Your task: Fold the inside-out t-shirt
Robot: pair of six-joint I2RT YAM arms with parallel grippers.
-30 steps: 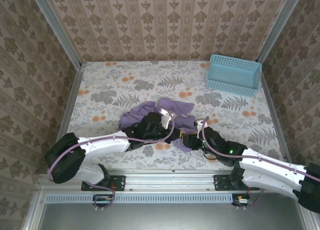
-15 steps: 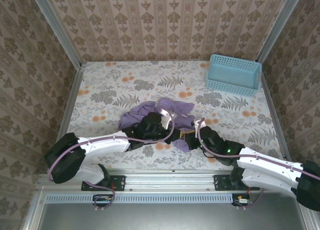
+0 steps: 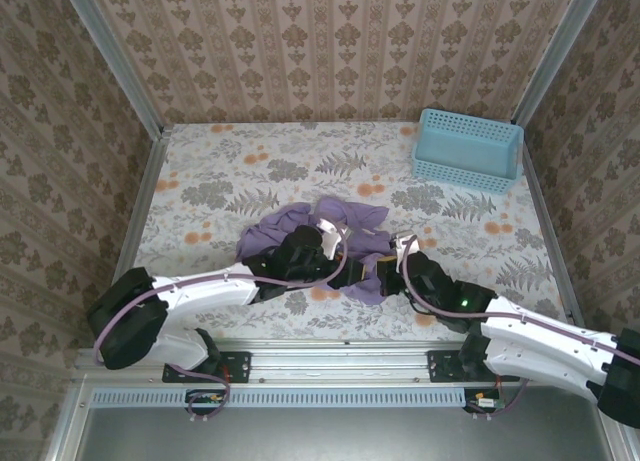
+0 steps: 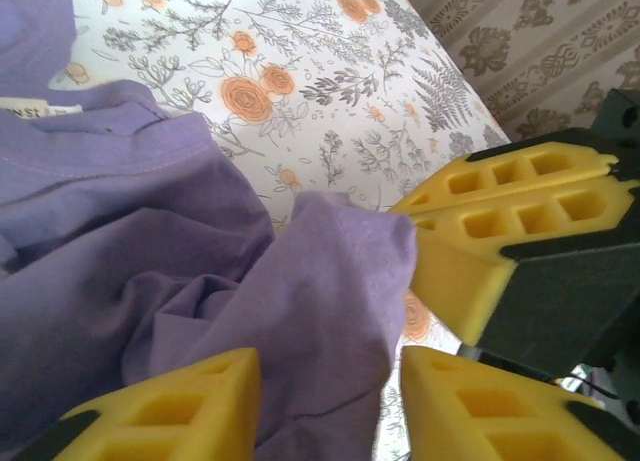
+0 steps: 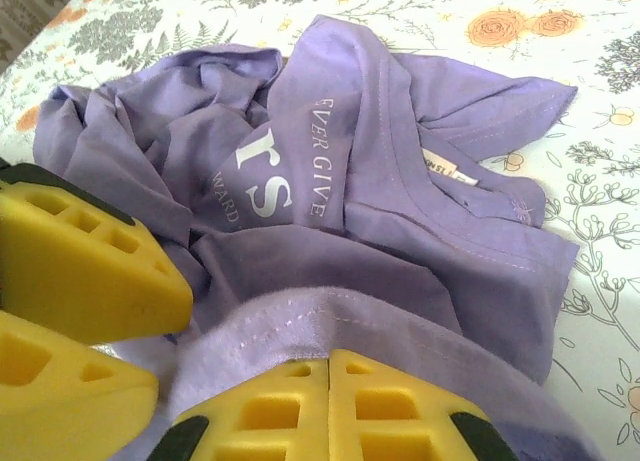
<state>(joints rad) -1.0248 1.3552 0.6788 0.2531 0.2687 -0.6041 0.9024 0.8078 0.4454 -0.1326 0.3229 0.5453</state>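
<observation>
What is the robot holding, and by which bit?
The right gripper pinches the purple shirt by a stitched edge; the left gripper is open.

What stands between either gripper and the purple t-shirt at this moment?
Nothing visible does. The right gripper is shut on a fold of the t-shirt, and the left gripper is open with cloth between its fingers. The blue basket stands apart, at the far right corner.

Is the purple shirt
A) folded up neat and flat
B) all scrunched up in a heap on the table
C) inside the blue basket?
B: the t-shirt lies in a bunched, wrinkled heap on the table, well apart from the blue basket at the far right.
</observation>
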